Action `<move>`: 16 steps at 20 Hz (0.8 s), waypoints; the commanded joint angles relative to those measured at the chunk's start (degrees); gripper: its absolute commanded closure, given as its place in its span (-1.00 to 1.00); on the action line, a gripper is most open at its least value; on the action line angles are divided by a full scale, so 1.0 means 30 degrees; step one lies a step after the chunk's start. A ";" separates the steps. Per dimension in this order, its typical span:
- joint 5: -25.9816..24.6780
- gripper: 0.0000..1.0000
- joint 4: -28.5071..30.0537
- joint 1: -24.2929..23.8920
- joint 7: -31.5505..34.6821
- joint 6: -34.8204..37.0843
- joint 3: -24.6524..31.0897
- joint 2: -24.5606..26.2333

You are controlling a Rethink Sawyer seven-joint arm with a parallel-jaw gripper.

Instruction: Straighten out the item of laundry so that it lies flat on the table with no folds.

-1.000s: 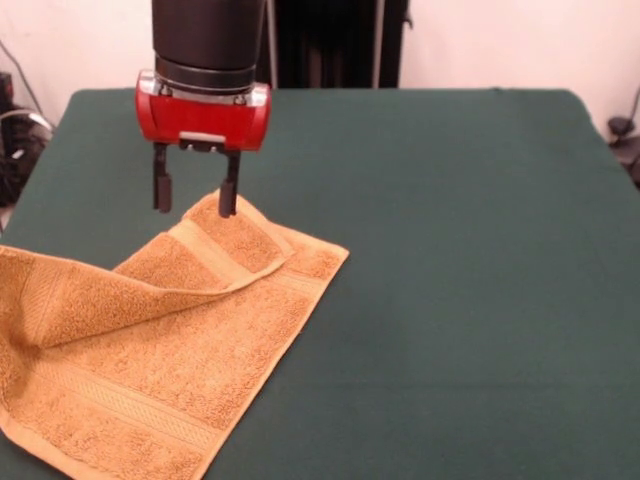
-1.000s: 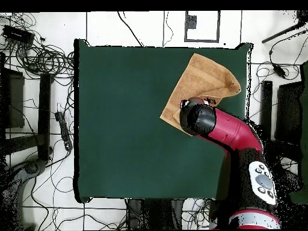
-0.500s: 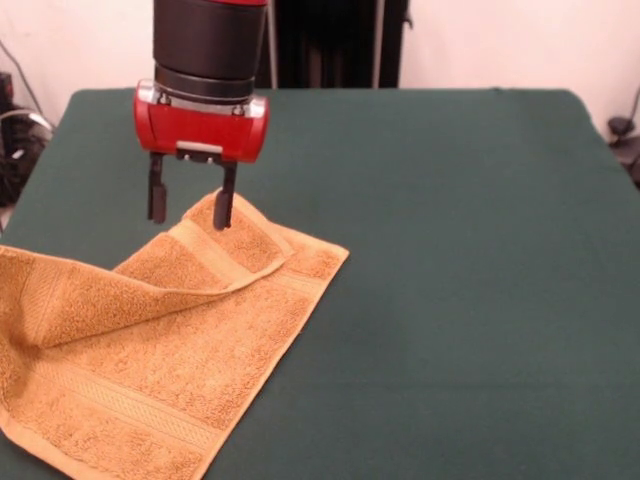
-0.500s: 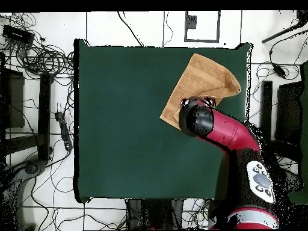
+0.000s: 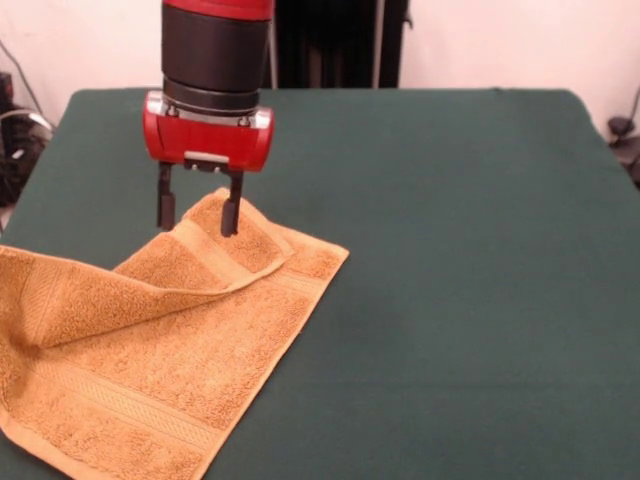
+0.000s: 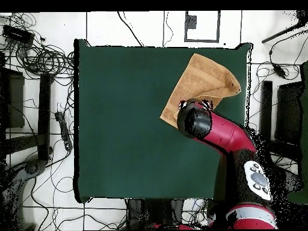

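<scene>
My gripper (image 5: 197,214), jaws released, is above the golden-orange terry towel's (image 5: 150,350) folded part, left of the folded-over corner; I should pinch only the top layer.

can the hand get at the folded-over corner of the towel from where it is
Probably yes. The hand hangs open above the folded part of the towel, both fingers left of the flap's tip. Nothing stands between them; the table around is bare cloth, so a short move right and then down should reach it.
</scene>
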 commanded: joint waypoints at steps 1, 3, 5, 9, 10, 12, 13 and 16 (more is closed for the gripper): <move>0.1064 -1.00 0.2601 0.0257 0.5338 -0.0836 0.2744 0.1612; 0.0950 -1.00 0.2676 0.0283 0.5261 -0.1106 0.2718 0.1738; 0.0993 -1.00 0.2679 0.0525 0.5374 -0.1188 0.2551 0.1865; 0.0882 -1.00 0.2670 0.0814 0.5283 -0.1237 0.2288 0.2068; 0.0956 -1.00 0.2650 0.0875 0.5345 -0.1213 0.2276 0.2109; 0.1119 -1.00 0.2561 0.1038 0.5451 -0.1122 0.2264 0.2178; 0.1150 -1.00 0.2566 0.1023 0.5429 -0.1130 0.2325 0.2212; 0.1232 -1.00 0.2532 0.1226 0.5371 -0.0960 0.2361 0.2116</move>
